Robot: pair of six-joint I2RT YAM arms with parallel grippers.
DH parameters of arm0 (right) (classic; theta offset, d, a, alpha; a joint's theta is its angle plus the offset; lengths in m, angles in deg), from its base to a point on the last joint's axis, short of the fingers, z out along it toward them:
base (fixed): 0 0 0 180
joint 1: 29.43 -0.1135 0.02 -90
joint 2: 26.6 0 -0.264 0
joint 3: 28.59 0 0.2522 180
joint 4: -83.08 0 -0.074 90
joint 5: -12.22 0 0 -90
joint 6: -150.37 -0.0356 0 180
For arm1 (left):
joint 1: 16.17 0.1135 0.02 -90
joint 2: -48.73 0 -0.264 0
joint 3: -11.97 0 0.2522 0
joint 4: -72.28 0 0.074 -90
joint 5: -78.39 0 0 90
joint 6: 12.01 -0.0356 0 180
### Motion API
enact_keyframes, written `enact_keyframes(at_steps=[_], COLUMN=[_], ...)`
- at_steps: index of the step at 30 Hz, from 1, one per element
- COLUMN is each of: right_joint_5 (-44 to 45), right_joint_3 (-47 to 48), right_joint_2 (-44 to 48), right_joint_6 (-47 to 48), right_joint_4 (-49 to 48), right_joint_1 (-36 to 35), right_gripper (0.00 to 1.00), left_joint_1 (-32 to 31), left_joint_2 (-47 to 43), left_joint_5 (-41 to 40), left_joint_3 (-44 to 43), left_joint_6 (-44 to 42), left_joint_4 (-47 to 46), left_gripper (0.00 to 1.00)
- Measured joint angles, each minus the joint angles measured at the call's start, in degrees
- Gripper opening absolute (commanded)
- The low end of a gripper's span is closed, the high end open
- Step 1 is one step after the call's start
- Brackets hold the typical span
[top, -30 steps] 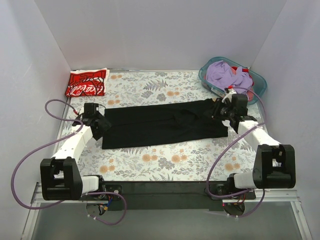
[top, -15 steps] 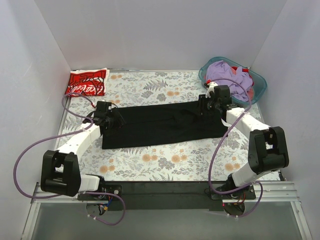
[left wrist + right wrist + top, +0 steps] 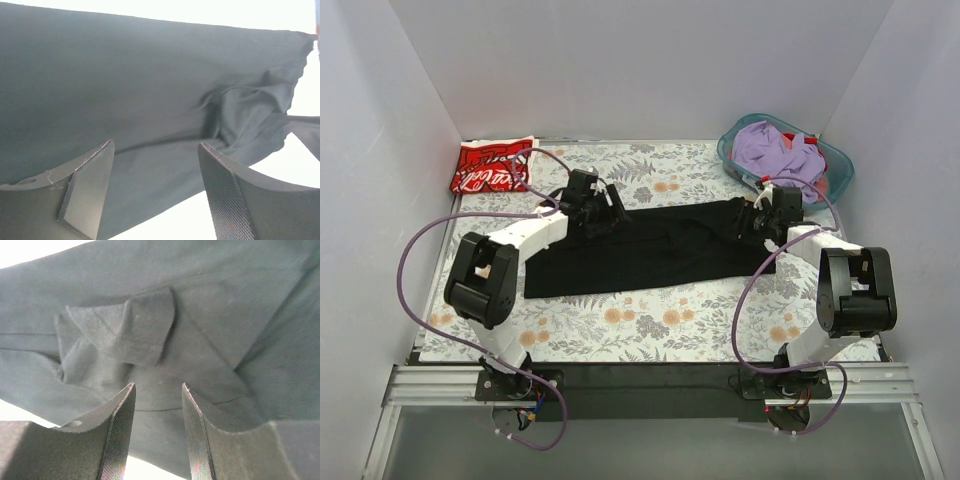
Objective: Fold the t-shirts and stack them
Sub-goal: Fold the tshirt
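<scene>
Large plain black short-sleeved cloth t-shirt [image 3: 650, 255], folded lengthwise into a long band and lying flat across the middle of the floral-printed table surface [image 3: 650, 335]; its right end bunched into small creases, with one hemmed sleeve flap [image 3: 125, 325] turned over on itself. Left gripper [image 3: 605, 207] at the far long edge of the black t-shirt, towards its left part; in the left wrist view its two dark fingers [image 3: 90, 190] stand wide apart with only flat cloth showing beyond them and nothing clasped, so the tool is released. Right gripper [image 3: 755, 220] over the right end of the black t-shirt, beside the creased part; in the right wrist view its fingers [image 3: 117, 435] are parted by a narrower gap, through which the cloth is seen unpinched, so this tool is also released. Red cloth t-shirt with white lettering print [image 3: 492, 165], folded into a small flat rectangle, well apart from the black t-shirt, beyond its left end in the far corner. Teal plastic basket [image 3: 842, 168] beyond the right end of the black t-shirt, holding a crumpled lilac garment [image 3: 770, 150]; purple cables [image 3: 415, 290] looping from both arms on the near side of the black t-shirt.
</scene>
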State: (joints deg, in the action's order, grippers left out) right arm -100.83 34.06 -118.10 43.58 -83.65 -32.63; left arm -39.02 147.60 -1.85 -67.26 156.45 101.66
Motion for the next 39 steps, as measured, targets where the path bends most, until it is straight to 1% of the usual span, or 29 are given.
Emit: enact_keyframes(at_steps=[1,3,6,8,10,13,17,19,23,25,28,31,34,39], right_joint_5=[-0.9,-2.3,-3.9,-4.9,-5.7,-6.7,-7.2,-7.2,-7.8,-8.8,-11.1,-12.9,-14.6,-14.5], right_joint_3=[-0.5,-1.6,-3.6,-5.4,-7.3,-10.3,-12.7,-13.6,-15.9,-16.8,-17.7,-18.3,-18.5,-21.4], right_joint_2=[-0.4,-0.8,-0.4,0.5,2.1,5.0,6.7,6.8,6.6,6.2,5.9,5.9,6.1,11.3], right_joint_6=[-1.1,-2.8,-4.6,-5.6,-6.5,-7.4,-8.1,-8.3,-8.5,-8.6,-9.3,-9.1,-8.3,-6.0], right_joint_4=[-0.5,-1.6,-2.9,-3.2,-3.6,-4.0,-4.3,-4.4,-4.4,-4.4,-4.6,-4.0,-1.7,3.1], right_joint_1=[0.1,0.0,0.0,0.6,2.0,5.4,9.6,10.6,12.0,13.2,15.5,16.4,16.4,16.4], right_gripper=[0.48,0.48,0.48,0.48,0.48,0.48,0.48,0.48,0.47,0.47,0.47,0.47,0.47,0.48], left_joint_1=[-0.6,-1.5,-1.7,-1.1,0.3,4.7,12.7,15.6,17.1,18.3,21.7,27.2,33.1,37.9], left_joint_2=[1.5,3.5,3.1,0.1,-5.6,-15.5,-22.1,-22.6,-21.1,-21.0,-21.5,-23.8,-27.2,-31.8], left_joint_5=[0.2,-0.3,-3.7,-7.4,-10.8,-13.9,-15.3,-15.9,-15.5,-14.9,-12.6,-10.4,-9.8,-13.2], left_joint_3=[-1.2,-2.0,-0.2,4.0,9.3,15.8,21.1,23.6,27.3,27.6,28.3,30.1,31.7,32.1], left_joint_6=[0.3,1.1,3.6,5.4,7.0,8.5,9.0,9.0,9.8,10.9,12.7,13.3,13.2,12.7], left_joint_4=[-0.5,-1.4,-0.5,0.0,1.8,4.9,6.6,7.3,9.3,9.4,9.6,10.2,13.0,19.7], left_gripper=[0.66,0.62,0.59,0.57,0.57,0.54,0.52,0.52,0.52,0.52,0.52,0.52,0.51,0.51])
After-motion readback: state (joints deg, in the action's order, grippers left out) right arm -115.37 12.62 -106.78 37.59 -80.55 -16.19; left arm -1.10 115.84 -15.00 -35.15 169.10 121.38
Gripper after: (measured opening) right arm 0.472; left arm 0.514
